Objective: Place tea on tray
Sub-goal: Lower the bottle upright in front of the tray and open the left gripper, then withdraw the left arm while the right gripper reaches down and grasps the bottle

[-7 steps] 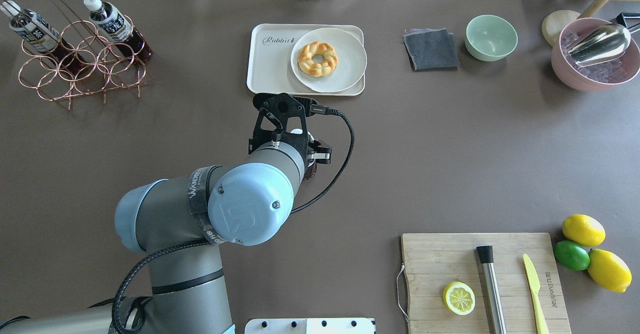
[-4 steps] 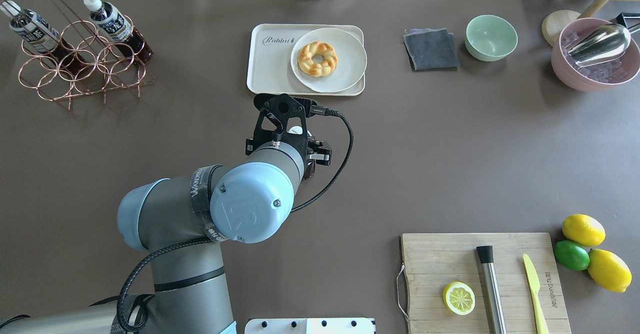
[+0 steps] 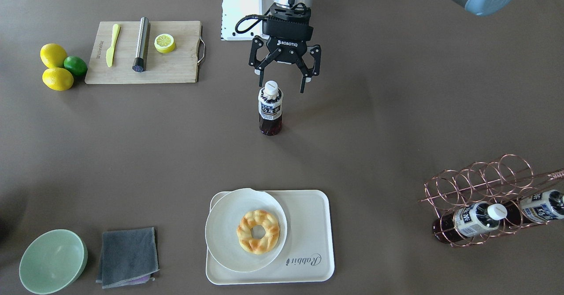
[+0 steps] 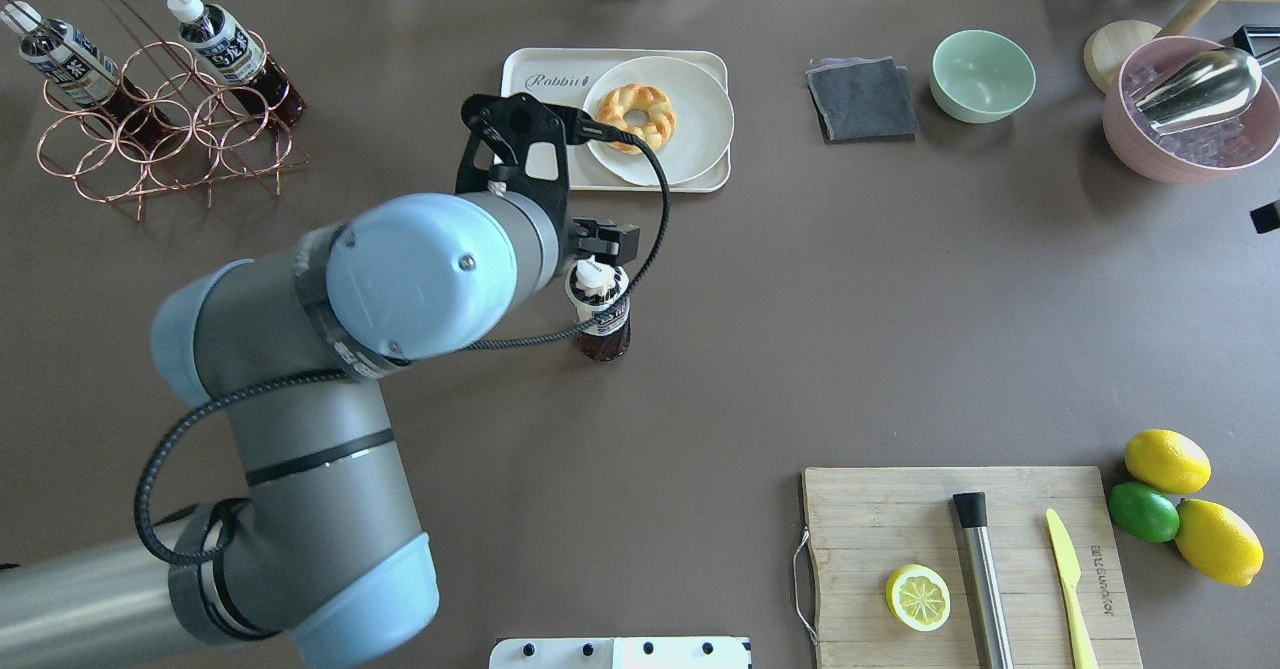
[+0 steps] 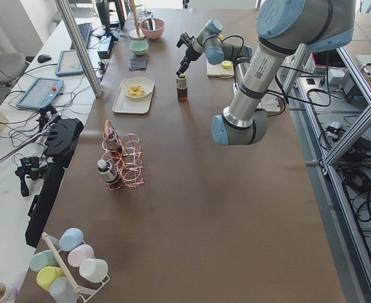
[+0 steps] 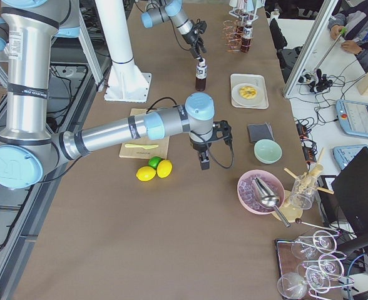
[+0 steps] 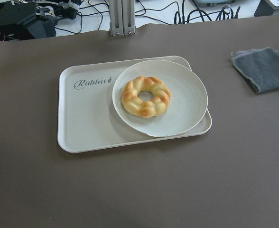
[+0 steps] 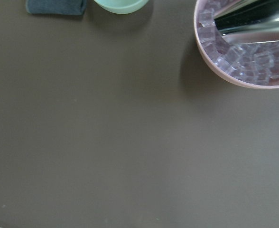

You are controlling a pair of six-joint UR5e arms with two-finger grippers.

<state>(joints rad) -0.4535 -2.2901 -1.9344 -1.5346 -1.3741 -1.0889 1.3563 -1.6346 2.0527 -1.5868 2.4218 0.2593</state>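
On the robot's side of the tray, well apart from it, the tea is seen standing upright on the bare table, with the left gripper held just above its white cap, jaws spread and nothing grasped. The right gripper is shown only from the side, far from the tray, and it is open. The bottle is judged to be not yet delivered. For the step to be done well, the fingers should be lowered squarely around the body below the cap and closed firmly. The bottle should then be kept upright, lifted clear of the tray's raised rim and set down on the bare end by the logo, so that the plate is not struck. Counted in all are three tea bottles, the one on the table and two spare bottles lying in one copper rack off the logo end of the tray. One plate and one ring pastry are found on the tray. Past its other end are one grey cloth, one green bowl and one pink bowl with one scoop. Farther off are one cutting board, one knife, one steel cylinder, one lemon half, two lemons and one lime
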